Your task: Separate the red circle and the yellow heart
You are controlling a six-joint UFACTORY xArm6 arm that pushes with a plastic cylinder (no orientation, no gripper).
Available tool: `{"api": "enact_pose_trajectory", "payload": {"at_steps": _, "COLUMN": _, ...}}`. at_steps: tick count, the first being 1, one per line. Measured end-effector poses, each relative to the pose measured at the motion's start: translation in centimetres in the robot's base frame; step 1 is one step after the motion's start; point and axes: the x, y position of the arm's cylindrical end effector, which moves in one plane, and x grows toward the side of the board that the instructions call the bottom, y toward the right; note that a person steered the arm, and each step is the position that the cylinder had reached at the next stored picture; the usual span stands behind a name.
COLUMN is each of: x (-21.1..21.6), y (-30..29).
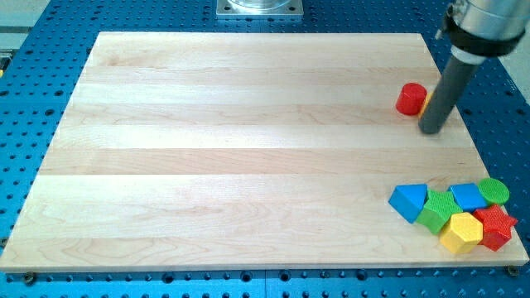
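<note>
Now, your scene reads like this:

Red circle [411, 98]: you find it near the board's right edge, at about two o'clock from the board's middle, lying flat on the wood.

Yellow heart [426, 101]: you see only a thin yellow sliver at the red circle's three o'clock side; the rod hides the rest, so you cannot tell whether the two blocks touch.

My tip [431, 130]: it rests on the board at about four o'clock from the red circle, just beside it, with the rod standing across the yellow heart.

Fingers: you have none to check; the arm ends in a plain dark rod.

Corner cluster: you see it at five o'clock from the tip, well apart from it, packed tight at the board's lower right corner: blue triangle [408, 202], green block [438, 209], blue block [469, 196], green circle [494, 191], yellow hexagon [461, 233] and red star [495, 226].

Board [232, 157]: pale wood lying on a blue perforated table [25, 124].
</note>
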Motion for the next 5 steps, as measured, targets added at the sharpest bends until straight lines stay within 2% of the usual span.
{"api": "enact_pose_trajectory", "payload": {"at_steps": 1, "x": -2.3, "y": -0.1}}
{"api": "enact_pose_trajectory", "payload": {"at_steps": 3, "x": -2.2, "y": -0.1}}
{"api": "enact_pose_trajectory", "payload": {"at_steps": 4, "x": -0.6, "y": -0.1}}
{"api": "enact_pose_trajectory", "payload": {"at_steps": 5, "x": 3.6, "y": 1.2}}
